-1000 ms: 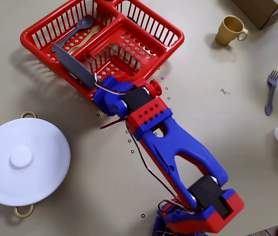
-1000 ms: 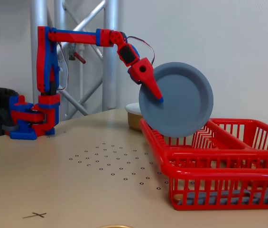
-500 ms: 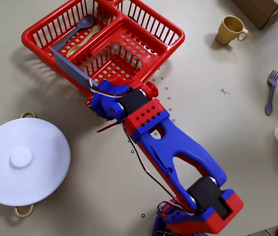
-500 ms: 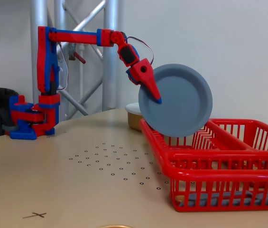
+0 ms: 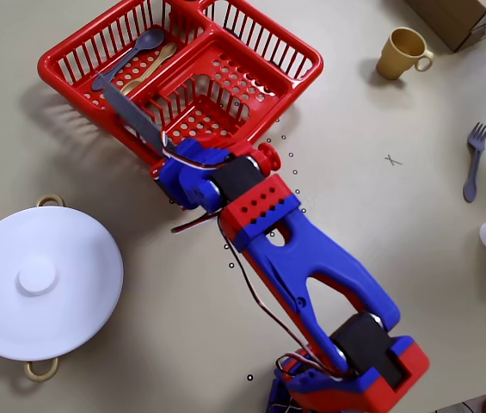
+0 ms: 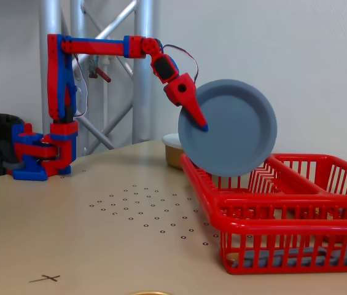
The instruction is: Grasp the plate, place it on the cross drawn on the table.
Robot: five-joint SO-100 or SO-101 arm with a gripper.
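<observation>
Holding the plate [image 6: 228,128] on edge above the red basket [image 6: 296,209], gripper [image 6: 199,121] clamped on its rim; next I judge a carry to the cross [image 6: 45,278].

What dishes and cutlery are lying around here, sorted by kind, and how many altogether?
Plates: 1, the grey plate held on edge by the gripper
Spoons: 2, grey spoon and tan spoon, both in the red basket
Forks: 1, fork
Mugs: 2, yellow mug and white cup
Pots with lid: 1, white lid
Total: 7
</observation>
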